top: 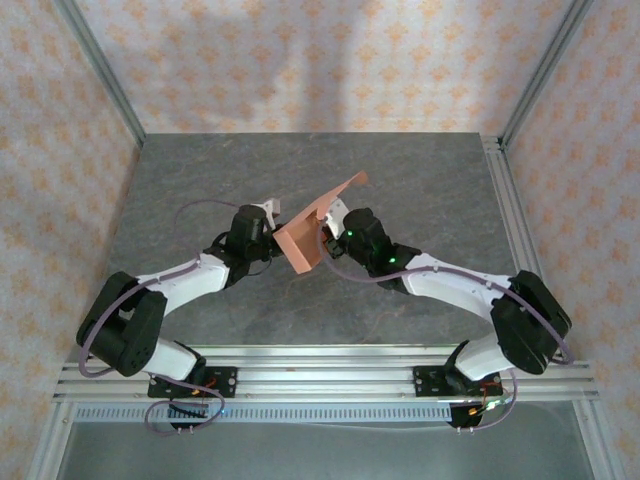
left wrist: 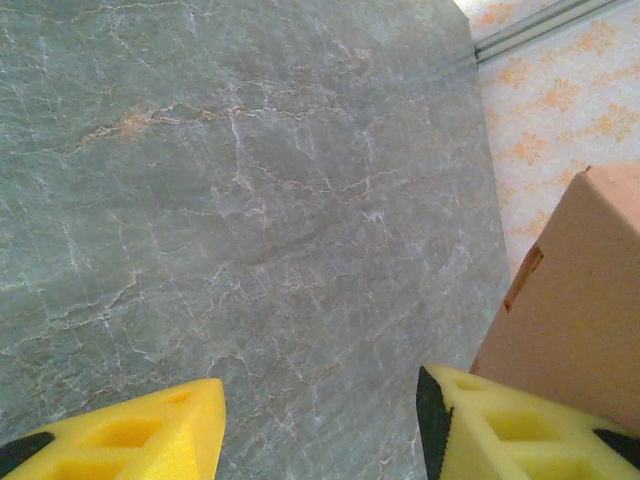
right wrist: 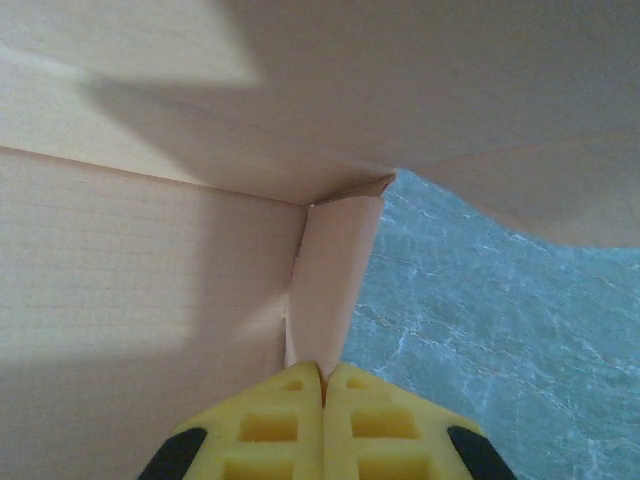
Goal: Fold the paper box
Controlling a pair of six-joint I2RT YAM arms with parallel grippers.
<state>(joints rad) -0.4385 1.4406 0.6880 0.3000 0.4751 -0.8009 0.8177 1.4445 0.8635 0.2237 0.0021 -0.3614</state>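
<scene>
While right end effector (right wrist: 322, 370) pinches paper box (top: 305, 242) edge, left end effector (left wrist: 320, 390) gapes beside it.

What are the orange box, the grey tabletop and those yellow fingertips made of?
Paper box: likely thin matte card; sharp creases and a cut slot show. Tabletop: smooth stone-look surface with pale veins, possibly printed laminate. Gripper fingertips: matte yellow moulded plastic or foam.

No legible text or label on paper box (top: 303, 245), table (top: 200, 180).
</scene>
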